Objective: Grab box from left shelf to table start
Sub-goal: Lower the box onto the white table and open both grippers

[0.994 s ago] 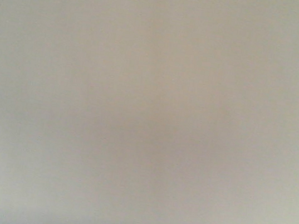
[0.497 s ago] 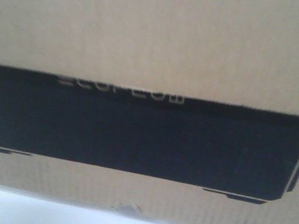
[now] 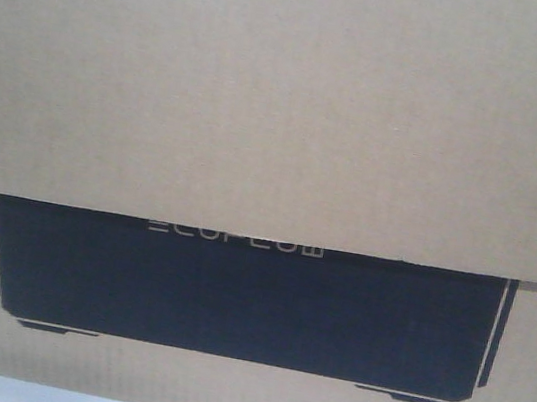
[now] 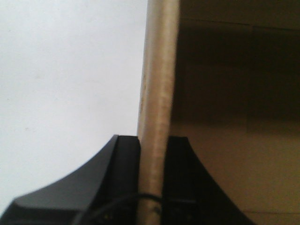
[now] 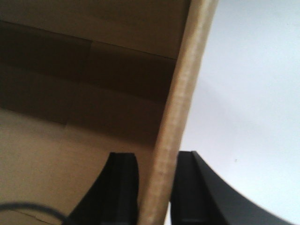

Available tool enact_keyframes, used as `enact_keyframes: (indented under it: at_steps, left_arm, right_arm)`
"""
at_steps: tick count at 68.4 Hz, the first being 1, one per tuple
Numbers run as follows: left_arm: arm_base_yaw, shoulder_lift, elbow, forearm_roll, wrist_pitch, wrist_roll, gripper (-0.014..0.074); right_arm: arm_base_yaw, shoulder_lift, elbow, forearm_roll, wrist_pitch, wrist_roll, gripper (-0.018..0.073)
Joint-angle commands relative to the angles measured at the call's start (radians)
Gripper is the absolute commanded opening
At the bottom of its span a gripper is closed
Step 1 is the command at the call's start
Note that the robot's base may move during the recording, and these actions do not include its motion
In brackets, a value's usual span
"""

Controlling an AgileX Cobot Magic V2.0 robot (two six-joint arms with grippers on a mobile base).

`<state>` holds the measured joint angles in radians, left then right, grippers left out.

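We are seeing little of the place: a large brown corrugated cardboard box [image 3: 283, 102] with a black printed panel is filling the front view, suggesting storage or warehouse surroundings; below it, a pale surface [image 3: 67, 399] is showing.

The left gripper [image 4: 153, 154] is clamped on a wall of the cardboard box [image 3: 263, 99], one black finger on each side. The right gripper [image 5: 157, 176] pinches another wall likewise.

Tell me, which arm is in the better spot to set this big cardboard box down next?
Neither alone: both. The left gripper pinches one upright wall of the box, and the right gripper pinches another the same way. With each already clamped on an edge, lowering it together looks steadiest.
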<state>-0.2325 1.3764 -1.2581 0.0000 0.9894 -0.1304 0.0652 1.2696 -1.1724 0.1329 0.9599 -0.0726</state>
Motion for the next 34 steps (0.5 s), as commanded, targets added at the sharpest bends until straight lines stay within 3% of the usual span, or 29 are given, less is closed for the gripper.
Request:
enact_keyframes:
  at_steps: [1, 10, 18, 27, 34]
  left_arm:
    - [-0.004, -0.014, -0.034, -0.041, -0.068, 0.021, -0.0094]
    - [-0.004, -0.014, -0.034, -0.054, -0.070, 0.028, -0.0013]
    - [-0.004, -0.014, -0.034, -0.060, -0.055, 0.045, 0.0223]
    - [-0.004, -0.014, -0.034, -0.067, -0.051, 0.045, 0.0501]
    - [-0.004, -0.014, -0.034, -0.069, -0.040, 0.045, 0.0567]
  right_arm:
    - [0.003, -0.037, -0.039, 0.048, -0.055, -0.026, 0.0162]
    - [0.003, -0.037, -0.039, 0.026, -0.042, -0.026, 0.0404]
    - [0.003, -0.037, -0.039, 0.016, -0.033, -0.023, 0.0570]
    - [0.003, -0.039, -0.040, 0.012, -0.030, -0.013, 0.0595]
    - [0.003, -0.054, -0.042, -0.002, -0.027, -0.002, 0.0595]
